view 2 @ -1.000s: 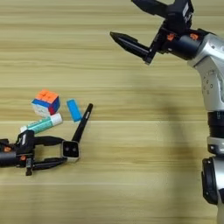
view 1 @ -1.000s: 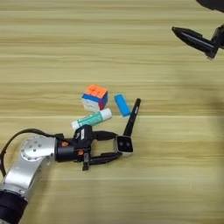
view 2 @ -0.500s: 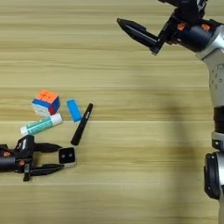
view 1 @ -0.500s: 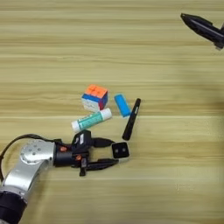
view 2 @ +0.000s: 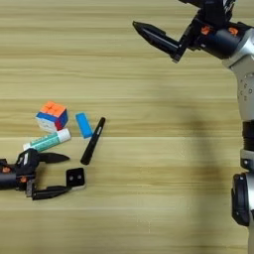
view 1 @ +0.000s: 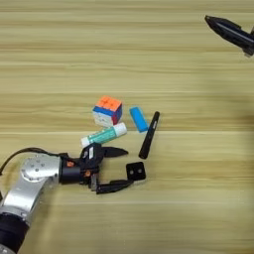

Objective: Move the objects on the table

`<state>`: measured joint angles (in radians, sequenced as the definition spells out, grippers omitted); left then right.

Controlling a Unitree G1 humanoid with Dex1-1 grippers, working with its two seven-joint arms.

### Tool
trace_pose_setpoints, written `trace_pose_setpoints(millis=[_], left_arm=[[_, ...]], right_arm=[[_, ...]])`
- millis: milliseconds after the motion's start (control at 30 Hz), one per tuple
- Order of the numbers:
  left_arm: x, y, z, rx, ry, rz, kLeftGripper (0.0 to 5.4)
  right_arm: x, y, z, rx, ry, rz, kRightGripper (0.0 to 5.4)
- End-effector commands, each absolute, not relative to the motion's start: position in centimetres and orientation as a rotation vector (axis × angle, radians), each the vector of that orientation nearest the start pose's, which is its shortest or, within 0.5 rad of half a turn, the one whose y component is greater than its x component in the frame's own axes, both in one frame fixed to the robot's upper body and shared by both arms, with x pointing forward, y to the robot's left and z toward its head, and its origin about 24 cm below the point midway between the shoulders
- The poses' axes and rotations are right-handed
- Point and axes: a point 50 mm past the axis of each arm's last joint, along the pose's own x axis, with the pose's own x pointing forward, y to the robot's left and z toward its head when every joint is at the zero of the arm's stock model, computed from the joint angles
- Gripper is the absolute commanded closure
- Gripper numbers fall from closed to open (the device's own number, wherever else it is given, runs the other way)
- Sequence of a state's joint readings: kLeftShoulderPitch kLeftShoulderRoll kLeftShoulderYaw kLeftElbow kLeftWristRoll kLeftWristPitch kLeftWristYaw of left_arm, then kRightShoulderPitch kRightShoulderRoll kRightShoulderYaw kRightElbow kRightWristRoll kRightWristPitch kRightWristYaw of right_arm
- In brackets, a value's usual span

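Objects on your worktop [view 1: 59,59], five in all, one of each: a multicoloured puzzle cube [view 1: 108,110], a blue block [view 1: 138,119], a black marker [view 1: 149,135], a white-teal glue stick [view 1: 104,135], and a black square block [view 1: 135,171] with white rim and two dots. All five sit in one loose cluster at the near left of the worktop. Change since a second ago: your left tool [view 1: 116,167] had its fingers around the square block close under the marker's lower end; it has since spread its fingers, and the block now lies apart from the marker, just beyond the lower fingertip and between the spread finger lines. Left tool state: fingers spread wide, holding nothing; whether the lower tip touches the block cannot be told. You may read this as the block set down or released in a new spot, one move likely done and four items unmoved. Your right tool [view 2: 154,34] hangs high over the far right of the worktop, well apart from the cluster, carrying nothing, its fingers wide open.
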<state>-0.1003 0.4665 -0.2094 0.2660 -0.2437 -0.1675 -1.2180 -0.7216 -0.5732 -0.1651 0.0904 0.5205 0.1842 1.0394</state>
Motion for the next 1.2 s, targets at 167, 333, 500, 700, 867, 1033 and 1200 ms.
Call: trace_pose_setpoints(millis=[167,333,500,700,867,1033,1200], left_arm=[[24.2,17.8,5.4,0.161,0.008,-1.241,0.48],[24.5,18.3,6.3,0.115,-0.061,-1.181,0.03],[24.6,18.9,5.9,0.119,-0.052,-1.139,0.03],[24.5,19.1,5.3,0.126,-0.037,-1.106,0.03],[24.6,19.5,4.8,0.14,-0.02,-1.074,0.03],[24.6,19.6,4.5,0.14,-0.031,-1.04,0.03],[24.6,19.7,3.9,0.174,-0.008,-1.022,0.03]], right_arm=[[31.1,-19.4,26.4,-0.266,-0.498,1.037,0.0],[31.3,-19.4,26.2,-0.266,-0.49,1.031,0.0],[31.3,-19.3,25.6,-0.26,-0.473,1.027,0.0],[30.9,-18.7,23.8,-0.235,-0.426,1.04,0.0],[30.9,-18.1,22.0,-0.204,-0.387,1.026,0.0],[30.5,-17.4,20.5,-0.184,-0.378,0.967,0.0],[29.5,-16.5,19.3,-0.175,-0.388,0.93,0.0]])
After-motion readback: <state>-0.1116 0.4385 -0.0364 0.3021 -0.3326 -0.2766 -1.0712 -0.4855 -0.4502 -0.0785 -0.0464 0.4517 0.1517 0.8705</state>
